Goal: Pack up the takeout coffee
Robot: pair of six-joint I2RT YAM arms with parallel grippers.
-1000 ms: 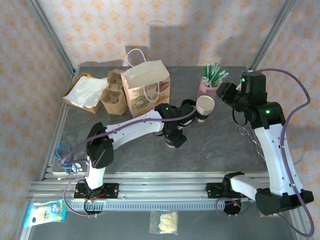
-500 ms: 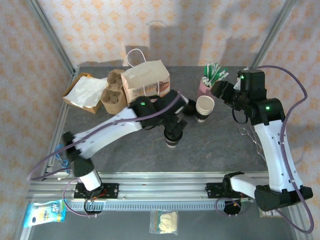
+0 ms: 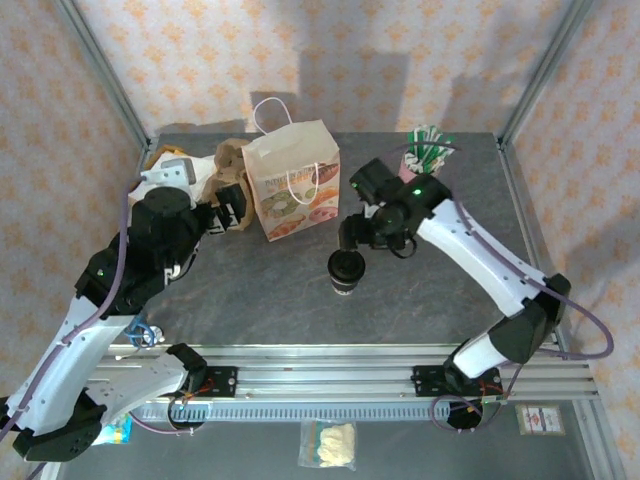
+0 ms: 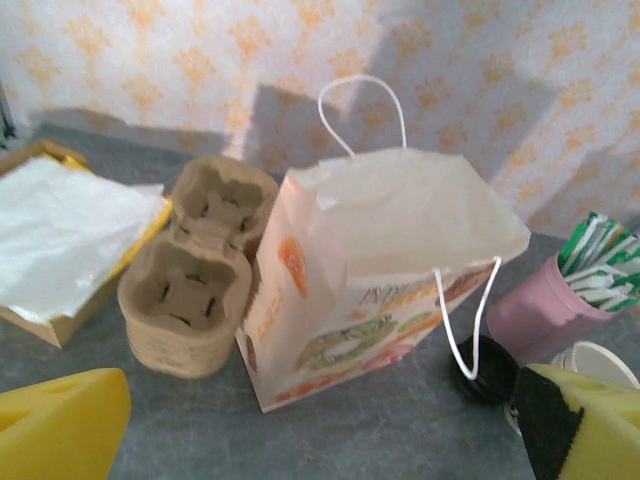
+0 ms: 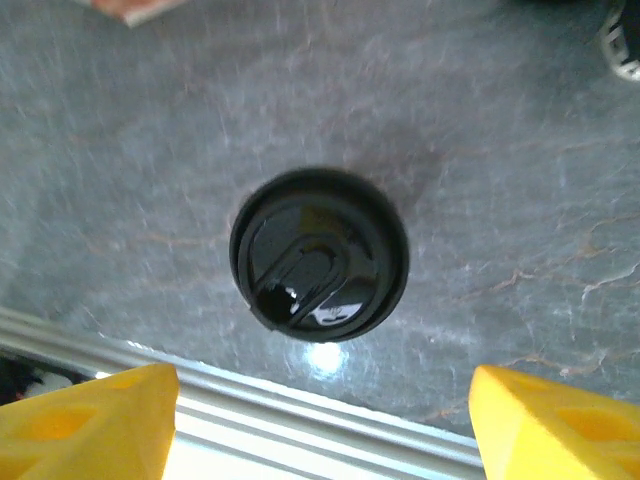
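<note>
Grey stone-patterned table (image 3: 260, 290), papered walls behind. The coffee (image 3: 345, 272) stands upright at mid-table, free of both arms and just near of the bag (image 3: 292, 180).

Change over the last second: the left arm, which had reached across the coffee, has drawn back to the left. Its left gripper (image 3: 228, 205) now sits by the carriers (image 4: 195, 270), fingers spread wide and holding nothing. The right arm has swung in from the far right. The right gripper (image 3: 347, 243) now hangs over the coffee, its fingers having widened and standing well apart. In the right wrist view the lid (image 5: 320, 262) lies centred between and beyond the two yellow fingertips, with no contact. The coffee itself has not moved.

Reading: the pick appears to have passed to the right arm. The grasp is not yet made, and packing is all still to do.

Obscured: the lid hides the cup's body from above. The right arm covers the table beside the straws (image 3: 428, 140), where the left wrist view shows a white cup rim (image 4: 600, 365) cut off at the frame edge and loose black lids (image 4: 485, 370). Whether the bag's mouth stands open enough cannot be told.
</note>
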